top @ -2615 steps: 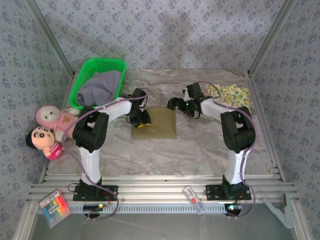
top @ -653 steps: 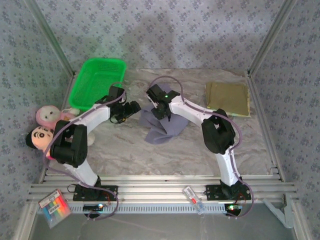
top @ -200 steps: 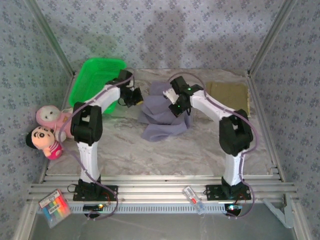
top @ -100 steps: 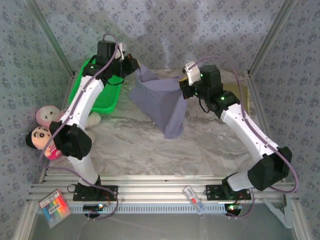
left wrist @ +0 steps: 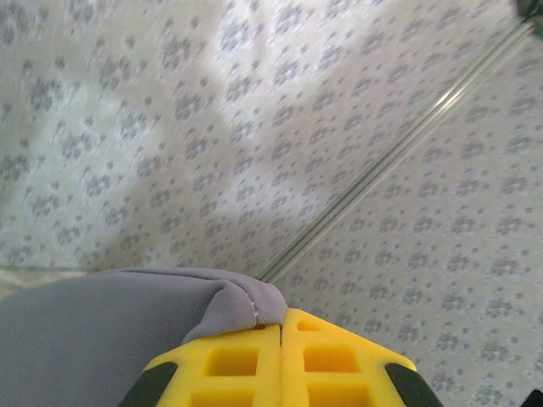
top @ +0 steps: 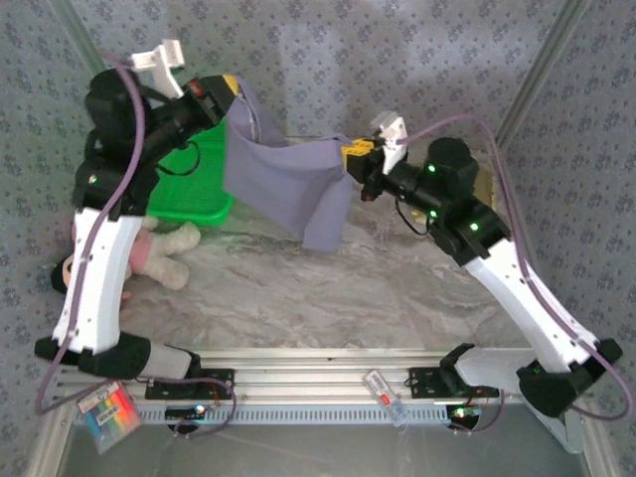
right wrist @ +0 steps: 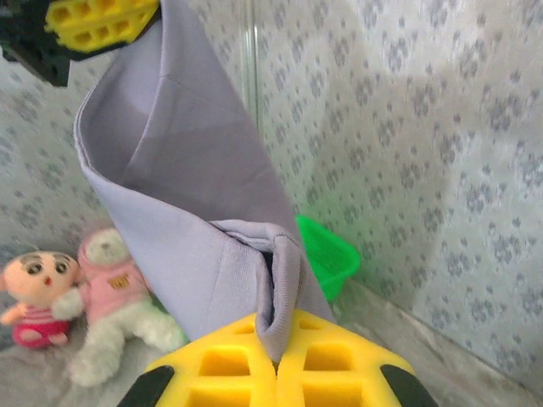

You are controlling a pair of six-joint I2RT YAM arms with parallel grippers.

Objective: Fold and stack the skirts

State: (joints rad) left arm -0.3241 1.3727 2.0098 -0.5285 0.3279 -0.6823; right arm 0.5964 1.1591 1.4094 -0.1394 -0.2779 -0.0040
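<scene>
A pale marbled surface (top: 298, 298) lies inside walls (top: 417, 50) papered with small grey-blue sprigs, with metal posts (top: 524, 84) at the corners. The lavender-grey cloth (top: 288, 184) hangs in the air above it, strung between the left fingers (top: 231, 83) and the right fingers (top: 353, 151). Both pairs are pressed together, each pinching an upper corner of the cloth. Its long axis runs from one pair to the other. The top edge sags slightly between them, and one lower corner droops to a point just below the right fingers. The cloth is plain and smooth with a stitched hem, and it bunches at each pinch. A green basket (top: 189, 194) and plush dolls (top: 159, 258) lie below the left fingers.
</scene>
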